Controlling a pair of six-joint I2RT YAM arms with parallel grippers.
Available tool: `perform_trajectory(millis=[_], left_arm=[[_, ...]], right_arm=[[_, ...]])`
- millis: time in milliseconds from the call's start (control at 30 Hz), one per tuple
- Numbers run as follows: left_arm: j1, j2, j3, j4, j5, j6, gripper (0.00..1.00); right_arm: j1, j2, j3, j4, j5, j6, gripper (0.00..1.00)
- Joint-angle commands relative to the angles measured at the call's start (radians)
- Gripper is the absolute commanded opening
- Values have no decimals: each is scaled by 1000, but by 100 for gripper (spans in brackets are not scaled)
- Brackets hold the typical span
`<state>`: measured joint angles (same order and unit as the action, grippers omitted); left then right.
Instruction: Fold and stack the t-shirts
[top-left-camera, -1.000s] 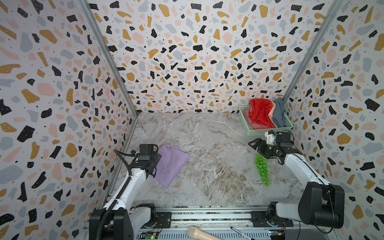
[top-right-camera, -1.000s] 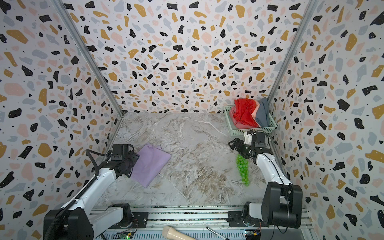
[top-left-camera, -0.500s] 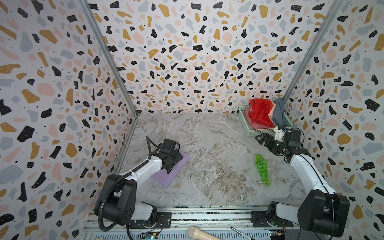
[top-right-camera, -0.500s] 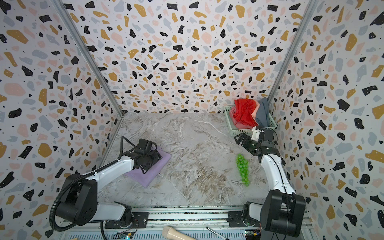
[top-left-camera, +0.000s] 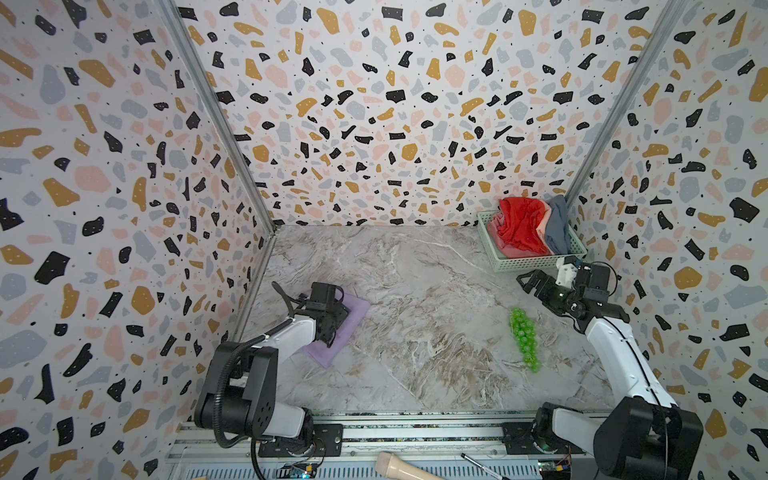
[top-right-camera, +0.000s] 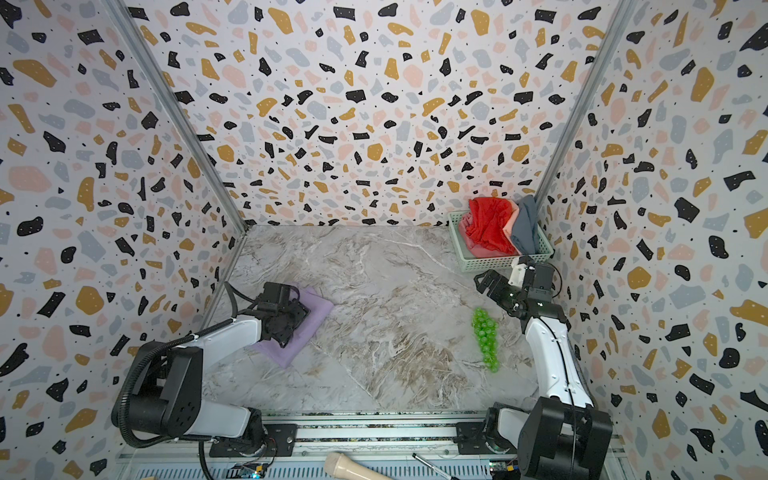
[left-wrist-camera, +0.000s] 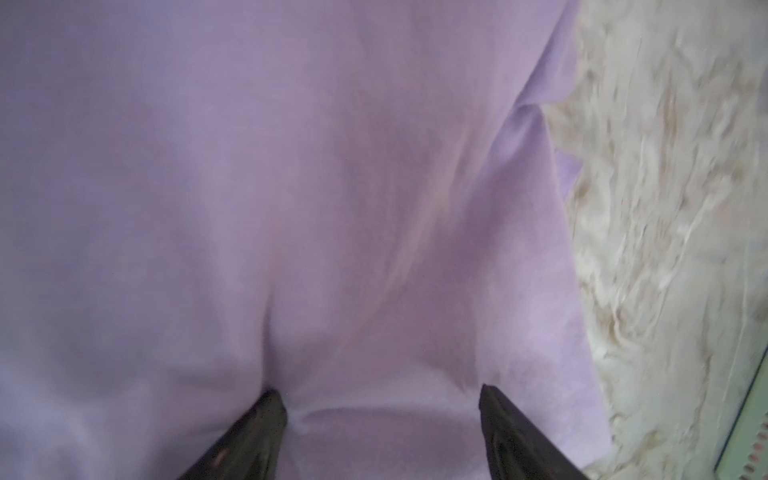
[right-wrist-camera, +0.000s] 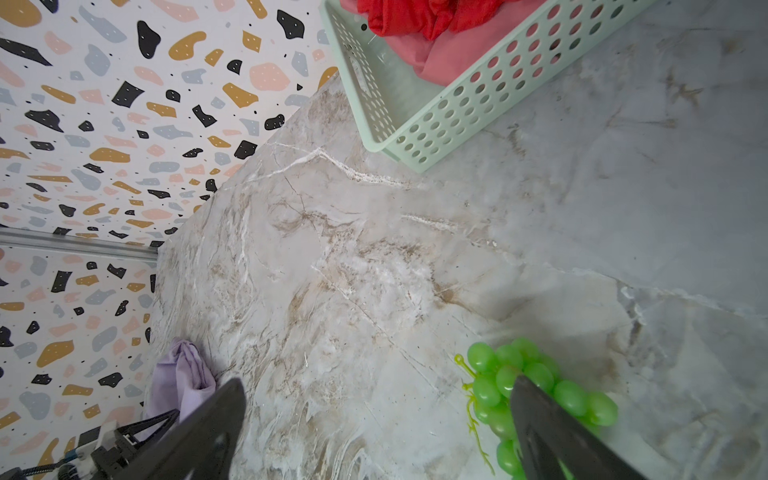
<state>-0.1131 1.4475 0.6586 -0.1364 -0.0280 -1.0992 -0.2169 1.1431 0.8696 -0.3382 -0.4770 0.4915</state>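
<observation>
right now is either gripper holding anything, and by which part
Nothing is held. The left gripper rests open on top of the lavender t-shirt, pinching no cloth. The right gripper is open in the air, empty.

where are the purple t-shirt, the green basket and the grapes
purple t-shirt (top-left-camera: 356, 313): in a top view, on its uncovered right-hand corner
green basket (top-left-camera: 536, 262): in a top view, on its front mesh wall
grapes (top-left-camera: 523, 332): in a top view, on the middle of the bunch
</observation>
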Motion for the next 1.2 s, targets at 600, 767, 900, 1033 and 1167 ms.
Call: perform_trajectory(millis=[600,767,900,1033,1167], left_arm=[[350,-51,-168,-82,-70,-3,77],[404,-90,-192,-108,-69,18,77],[449,-142,-239,-112,-70,15,77],[504,-196,-286,-126,-61,-14,77],[521,-258,-350,-121,-39,-86,77]], right_arm=[[-23,-56,-47,-20,22,22,99],[-22,-41,-46,-9,9,23,99],[-22,-28,-40,-7,4,19,99],[-22,-19,-34,-2,0,18,99],[-22,-21,-36,2,1,19,99]])
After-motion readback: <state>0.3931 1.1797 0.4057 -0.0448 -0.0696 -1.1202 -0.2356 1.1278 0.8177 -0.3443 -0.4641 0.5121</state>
